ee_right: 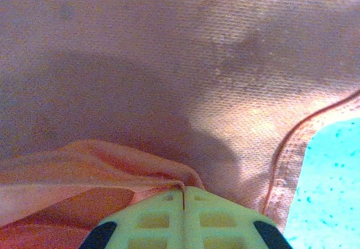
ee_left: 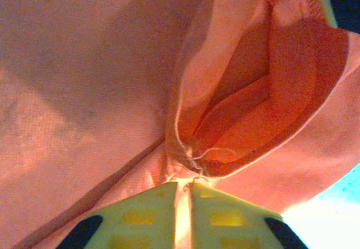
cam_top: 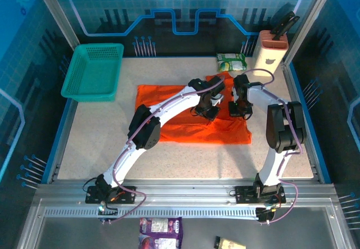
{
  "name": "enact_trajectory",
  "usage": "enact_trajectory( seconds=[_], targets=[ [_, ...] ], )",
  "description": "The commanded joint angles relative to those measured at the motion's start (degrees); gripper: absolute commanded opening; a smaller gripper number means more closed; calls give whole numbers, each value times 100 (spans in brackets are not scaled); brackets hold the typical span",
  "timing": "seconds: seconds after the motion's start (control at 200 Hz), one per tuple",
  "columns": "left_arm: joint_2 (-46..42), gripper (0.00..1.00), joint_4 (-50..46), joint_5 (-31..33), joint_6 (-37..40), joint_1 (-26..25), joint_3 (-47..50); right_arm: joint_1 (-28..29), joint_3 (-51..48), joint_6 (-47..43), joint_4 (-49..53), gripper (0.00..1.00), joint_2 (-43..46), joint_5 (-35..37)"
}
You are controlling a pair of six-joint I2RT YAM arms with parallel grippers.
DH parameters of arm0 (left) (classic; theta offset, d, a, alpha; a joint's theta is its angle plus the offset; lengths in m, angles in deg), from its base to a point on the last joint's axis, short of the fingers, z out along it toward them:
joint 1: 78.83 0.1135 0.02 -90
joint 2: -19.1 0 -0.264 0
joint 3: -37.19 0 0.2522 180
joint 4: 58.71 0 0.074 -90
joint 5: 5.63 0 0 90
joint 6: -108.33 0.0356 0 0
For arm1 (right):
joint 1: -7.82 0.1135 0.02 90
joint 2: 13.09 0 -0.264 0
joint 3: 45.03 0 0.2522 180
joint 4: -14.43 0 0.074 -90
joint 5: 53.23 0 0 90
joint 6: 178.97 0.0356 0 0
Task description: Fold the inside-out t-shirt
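Folds of the t-shirt point(cam_top: 225, 131) sit clamped in left gripper point(ee_left: 183, 185) and right gripper point(ee_right: 184, 189)

Overhead; wrists seemingly against t-shirt point(cam_top: 156, 95)

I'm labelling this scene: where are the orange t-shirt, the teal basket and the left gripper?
orange t-shirt point(cam_top: 153, 95), top view, flat left part.
teal basket point(cam_top: 89, 95), top view, near rim.
left gripper point(ee_left: 183, 185), left wrist view, between fingertips pinching cloth.

The t-shirt point(cam_top: 219, 132) lies mid-desk point(cam_top: 101, 148); the basket point(cam_top: 93, 72) sits at its ten o'clock, the packet point(cam_top: 231, 63) at one o'clock.
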Motion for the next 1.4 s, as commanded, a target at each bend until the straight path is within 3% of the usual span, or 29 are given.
enact_trajectory(
  seconds=[0.0,0.19,0.81,0.936,1.006,1.166,1.391],
  targets=[
    [-34,7,-233,222,-48,-26,-43,-80,172,-41,292,4,292,271],
    [-394,0,18,431,-146,0,372,-77,308,50,510,0,584,229],
    [-1231,0,695,659,-732,368,1803,63,1194,330,594,1,-29,-372],
    [-1393,1,822,640,-823,410,2081,55,1391,481,563,7,-379,-407],
    [-1466,2,903,579,-876,407,2186,53,1440,559,508,16,-438,-493],
    [-1569,8,1376,-95,-1030,408,2400,48,1250,640,343,34,-56,-520],
    [-1468,31,1970,-798,-1377,364,2397,-120,494,748,218,37,861,-729]
  ],
)
